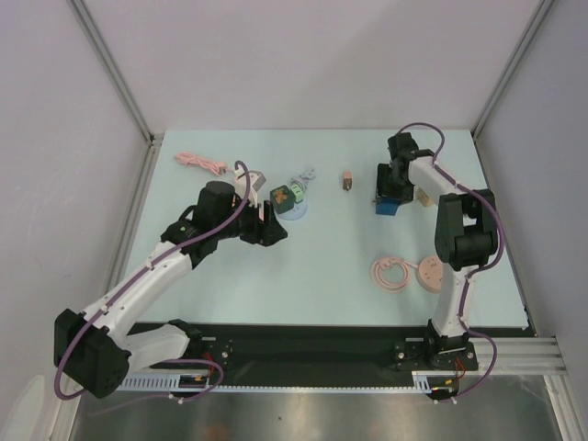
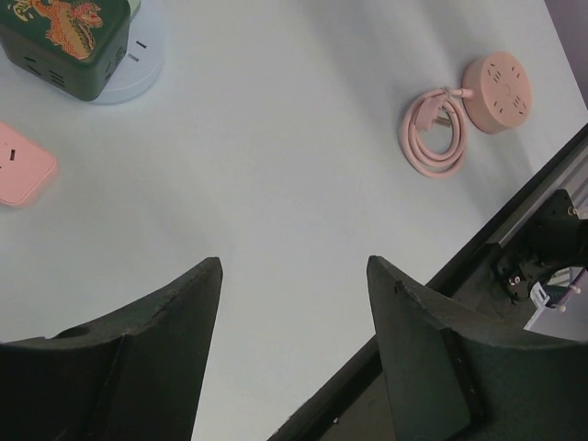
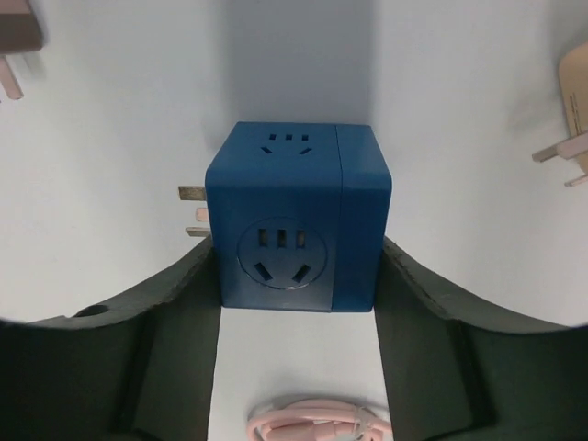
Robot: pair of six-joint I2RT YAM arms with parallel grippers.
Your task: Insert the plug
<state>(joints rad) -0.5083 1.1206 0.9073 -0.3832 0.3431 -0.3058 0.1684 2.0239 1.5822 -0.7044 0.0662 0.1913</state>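
A blue cube plug [image 3: 294,220] with sockets on its faces and metal prongs [image 3: 191,195] on its left side sits on the table at the back right [image 1: 384,206]. My right gripper [image 3: 296,246] is shut on it, both fingers pressed flat against its sides. A green cube socket [image 1: 287,196] stands on a white round base [image 2: 138,69] at mid-left. Just beside it, my left gripper [image 1: 274,230] hovers open over bare table [image 2: 294,266], holding nothing.
A pink round socket [image 1: 430,275] with a coiled cord [image 1: 392,273] lies at the front right. A pink cable [image 1: 200,163] lies at the back left, a small brown plug [image 1: 347,180] at mid-back, and a beige plug [image 3: 574,110] right of the blue cube.
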